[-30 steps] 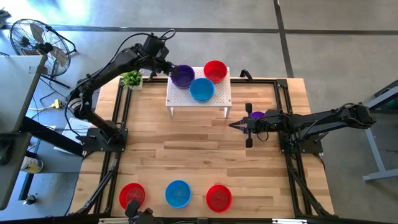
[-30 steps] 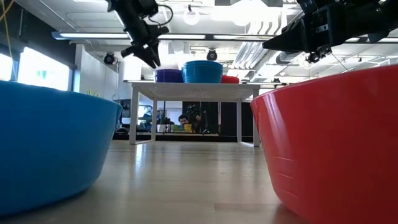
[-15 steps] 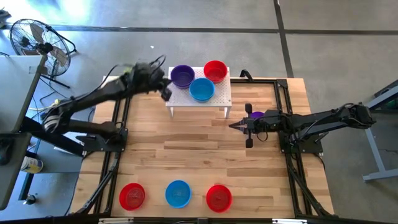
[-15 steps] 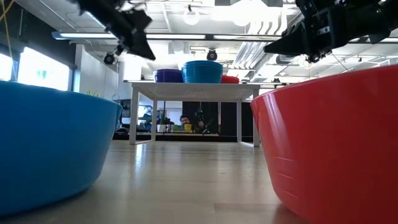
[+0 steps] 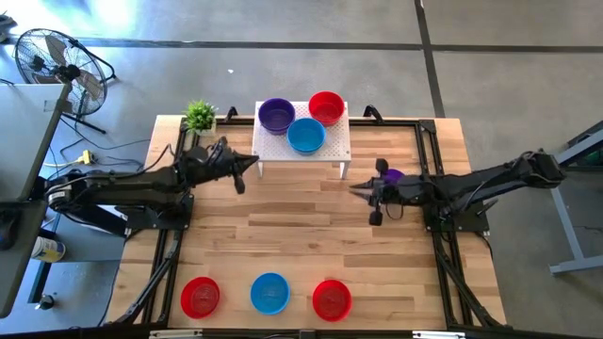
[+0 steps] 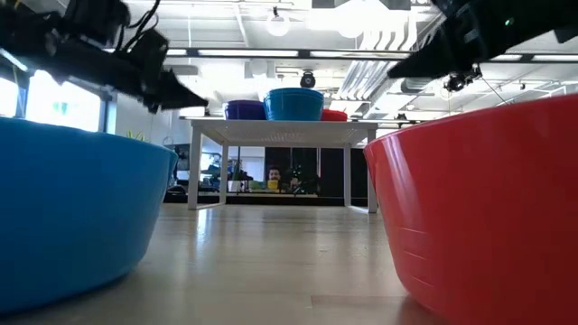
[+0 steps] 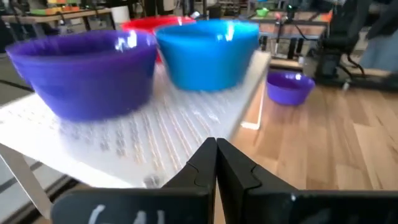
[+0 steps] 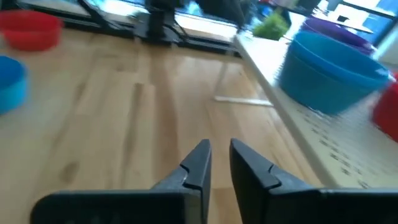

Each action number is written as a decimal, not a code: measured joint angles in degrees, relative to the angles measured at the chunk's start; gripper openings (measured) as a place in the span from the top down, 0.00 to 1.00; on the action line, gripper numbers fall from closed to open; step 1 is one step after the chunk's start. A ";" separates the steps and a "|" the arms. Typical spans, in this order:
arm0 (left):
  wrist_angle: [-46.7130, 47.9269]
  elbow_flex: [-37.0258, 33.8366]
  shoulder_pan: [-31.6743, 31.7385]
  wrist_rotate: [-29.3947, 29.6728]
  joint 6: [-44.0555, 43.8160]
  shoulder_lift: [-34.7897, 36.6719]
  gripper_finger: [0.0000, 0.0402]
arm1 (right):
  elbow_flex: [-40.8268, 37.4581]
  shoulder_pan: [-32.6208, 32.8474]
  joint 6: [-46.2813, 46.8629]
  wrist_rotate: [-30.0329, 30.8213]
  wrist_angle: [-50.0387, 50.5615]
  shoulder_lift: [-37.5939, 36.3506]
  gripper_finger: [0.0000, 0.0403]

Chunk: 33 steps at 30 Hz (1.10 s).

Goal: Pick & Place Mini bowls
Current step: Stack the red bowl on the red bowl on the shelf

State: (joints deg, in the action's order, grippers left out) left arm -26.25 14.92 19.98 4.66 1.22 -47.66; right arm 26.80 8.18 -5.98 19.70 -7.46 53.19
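Observation:
A white perforated stand (image 5: pixel 301 151) at the table's far middle carries a purple bowl (image 5: pixel 276 115), a blue bowl (image 5: pixel 306 136) and a red bowl (image 5: pixel 326 106), each on its base. Another purple bowl (image 5: pixel 390 176) sits on the table right of the stand. Two red bowls (image 5: pixel 200 296) (image 5: pixel 331 298) and a blue bowl (image 5: pixel 270 293) stand along the near edge. My left gripper (image 5: pixel 252 162) is shut and empty, just left of the stand's near left corner. My right gripper (image 5: pixel 354 190) is empty below the stand's right end, its fingers a narrow gap apart (image 8: pixel 221 149).
A small green potted plant (image 5: pixel 199 116) stands at the table's far left corner, behind my left arm. Black frame rails (image 5: pixel 179 188) run along the table's left and right sides. Bare wood (image 5: pixel 283 235) lies between the stand and the near row of bowls.
My left gripper has drawn back from the purple bowl on the stand, toward the table's near edge and down, and now hangs well above the table beside the stand's left end. The purple bowl stays on the stand.

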 joint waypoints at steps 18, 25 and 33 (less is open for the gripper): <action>-2.48 -3.26 -0.54 -2.30 1.50 -0.07 0.99 | 15.80 30.56 6.16 4.33 13.95 26.35 0.52; -0.95 -3.28 -0.54 -2.90 1.52 -0.07 0.99 | 27.78 38.92 5.33 -1.23 16.21 42.38 0.52; -0.34 -3.28 -0.53 -2.85 1.50 -0.09 0.99 | 37.24 39.31 -0.03 -4.86 20.46 52.97 0.60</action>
State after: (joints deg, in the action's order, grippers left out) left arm -26.59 11.64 19.44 1.80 2.72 -47.75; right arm 64.04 47.49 -6.02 14.84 12.99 106.16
